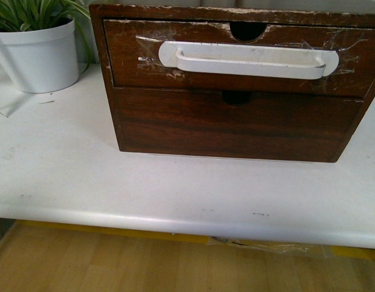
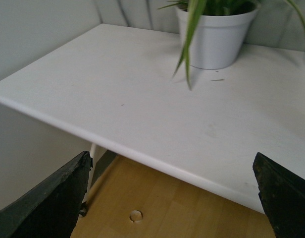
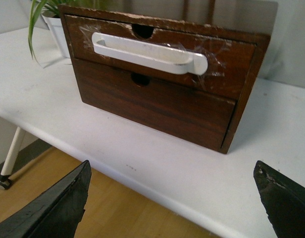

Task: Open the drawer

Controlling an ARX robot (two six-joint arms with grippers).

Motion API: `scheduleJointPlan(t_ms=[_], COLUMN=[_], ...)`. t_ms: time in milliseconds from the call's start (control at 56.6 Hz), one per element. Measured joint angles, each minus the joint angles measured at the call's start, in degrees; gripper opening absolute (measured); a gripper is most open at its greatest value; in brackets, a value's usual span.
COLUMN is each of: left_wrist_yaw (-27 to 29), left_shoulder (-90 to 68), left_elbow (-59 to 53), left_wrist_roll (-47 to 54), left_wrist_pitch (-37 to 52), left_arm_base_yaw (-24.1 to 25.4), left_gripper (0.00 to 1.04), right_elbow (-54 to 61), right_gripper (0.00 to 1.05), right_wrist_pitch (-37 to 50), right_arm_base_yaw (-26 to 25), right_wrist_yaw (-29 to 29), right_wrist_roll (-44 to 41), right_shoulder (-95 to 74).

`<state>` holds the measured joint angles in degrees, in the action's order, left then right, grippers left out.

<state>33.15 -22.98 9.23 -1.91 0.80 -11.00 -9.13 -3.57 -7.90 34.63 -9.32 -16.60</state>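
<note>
The drawer (image 1: 133, 67) is the upper one of a dark brown wooden box, closed flush, with a semicircular notch in its chipped top rim. A long white bar handle (image 1: 248, 61) is taped across its front. The right wrist view shows the same drawer (image 3: 231, 64) and handle (image 3: 147, 52) from the front right. My right gripper (image 3: 172, 198) is open, held off the table's front edge, well short of the box. My left gripper (image 2: 175, 193) is open too, over the table's left front edge, with the drawer out of its view. Neither arm appears in the front view.
Below the drawer is a plain lower drawer front (image 1: 236, 125) without a handle. A white plant pot (image 1: 38, 55) stands on the white table (image 1: 145, 188) left of the box, also seen as the pot (image 2: 214, 37). Wooden floor (image 1: 114, 261) lies beneath the table edge.
</note>
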Motion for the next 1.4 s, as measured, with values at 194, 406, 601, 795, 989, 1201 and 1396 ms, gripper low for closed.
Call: scheduleJointPlan(t_ms=[194, 406, 601, 795, 989, 1201, 1396], left_wrist_yaw=[-16.0, -30.5, -40.0, -44.2, -46.3, -49.0, -50.2], left_shoulder=[-12.4, -25.2, -34.6, -48.1, -56.4, -64.8, -69.5], left_elbow=[8.3, 18.1, 29.6, 43.9, 52.2, 60.4, 65.1], left_wrist_roll=[11.1, 24.0, 33.5, 42.4, 46.5, 48.6, 49.5], left_wrist_pitch=[-0.1, -4.4, -12.3, -23.6, -26.3, -28.5, -29.3], left_arm_base_yaw=[0.8, -0.3, -5.0, -10.4, -13.5, -15.4, -15.9], left_gripper=[0.99, 0.99, 0.99, 0.99, 0.99, 0.99, 0.99], right_elbow=[-8.3, -16.6, -23.9, -29.8, -33.9, -36.4, -37.2], right_gripper=[0.96, 0.96, 0.96, 0.96, 0.96, 0.96, 0.96], right_wrist_pitch=[-4.5, -8.3, -13.5, -12.9, -15.1, -17.3, -16.4], right_arm_base_yaw=[3.2, 5.5, 6.2, 7.3, 8.5, 11.6, 14.3], right_wrist_yaw=[1.9, 3.0, 3.5, 0.8, -1.0, -4.5, -7.5], right_wrist_roll=[-11.8, -23.1, -34.6, -41.8, -46.3, -52.2, -54.2], right_shoulder=[-10.3, -19.0, -26.9, -34.2, -40.1, -46.0, -49.3])
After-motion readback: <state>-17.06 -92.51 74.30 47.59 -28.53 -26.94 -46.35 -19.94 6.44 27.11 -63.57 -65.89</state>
